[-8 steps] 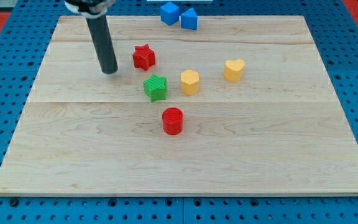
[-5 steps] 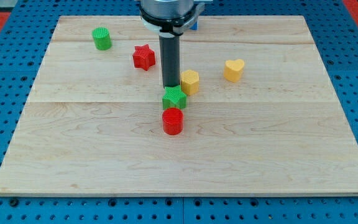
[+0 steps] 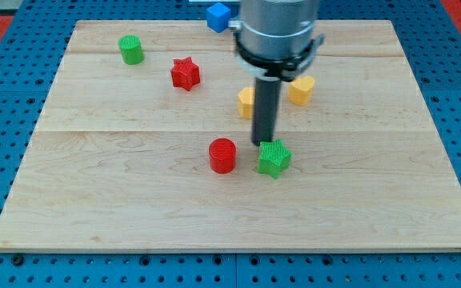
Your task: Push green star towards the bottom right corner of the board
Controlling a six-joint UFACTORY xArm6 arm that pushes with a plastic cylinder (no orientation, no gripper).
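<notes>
The green star [image 3: 274, 158] lies near the middle of the wooden board [image 3: 134, 208], just right of the red cylinder [image 3: 222, 155]. My tip [image 3: 263, 143] touches the star's upper left edge, the dark rod rising above it. The rod and arm hide part of the yellow hexagon block [image 3: 246, 102] behind them.
A yellow heart [image 3: 301, 90] sits up and right of the rod. A red star [image 3: 185, 73] and a green cylinder [image 3: 131, 50] lie at the upper left. A blue cube [image 3: 218, 16] sits at the top edge, just left of the arm.
My tip swept from the upper left to the board's middle, pushing the green star down and right, past the red cylinder. The green cylinder came into sight as the rod left it.
</notes>
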